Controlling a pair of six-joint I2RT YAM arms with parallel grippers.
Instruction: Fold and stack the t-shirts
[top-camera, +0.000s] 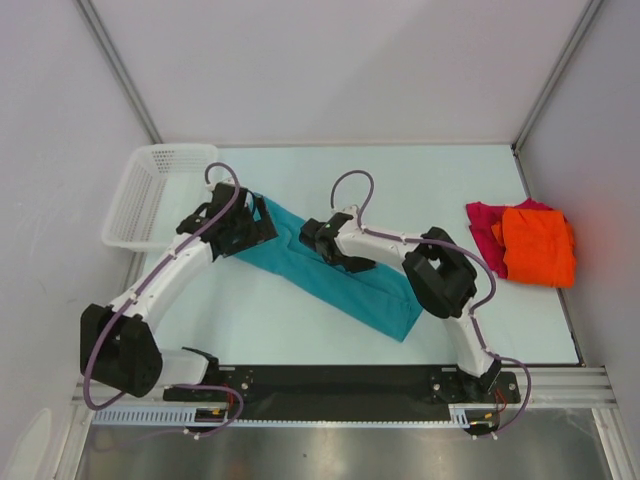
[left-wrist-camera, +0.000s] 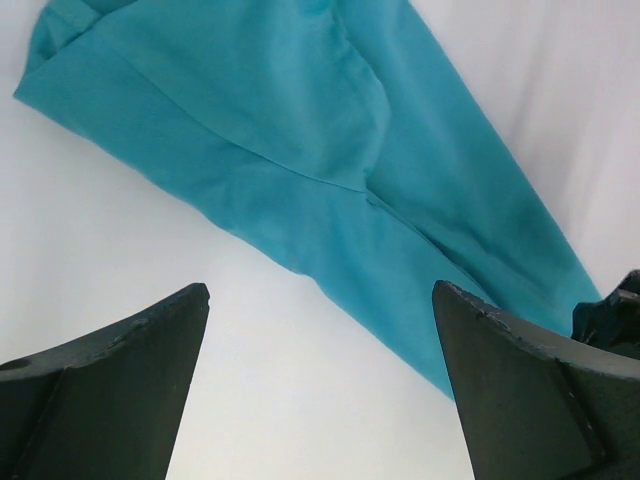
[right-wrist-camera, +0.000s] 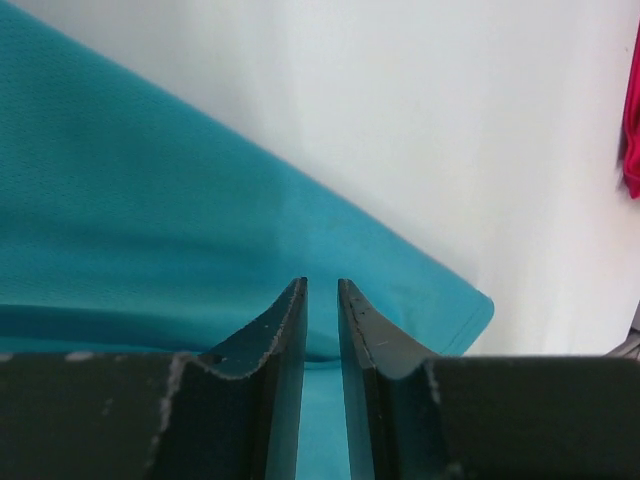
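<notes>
Nearest the camera, a black rail (top-camera: 340, 380) carries 2 arms at the edge of a pale table (top-camera: 420, 190). Left jaws stand wide open at the upper-left end of the teal t-shirt (top-camera: 370, 285), which lies diagonally across the table's middle. Right jaws, nearly closed with a thin slit, sit at the shirt's middle; I cannot tell whether they pinch cloth. Orange t-shirt (top-camera: 538, 245) overlaps the magenta t-shirt (top-camera: 485, 225) at the right. White mesh basket (top-camera: 130, 215) sits far left.
</notes>
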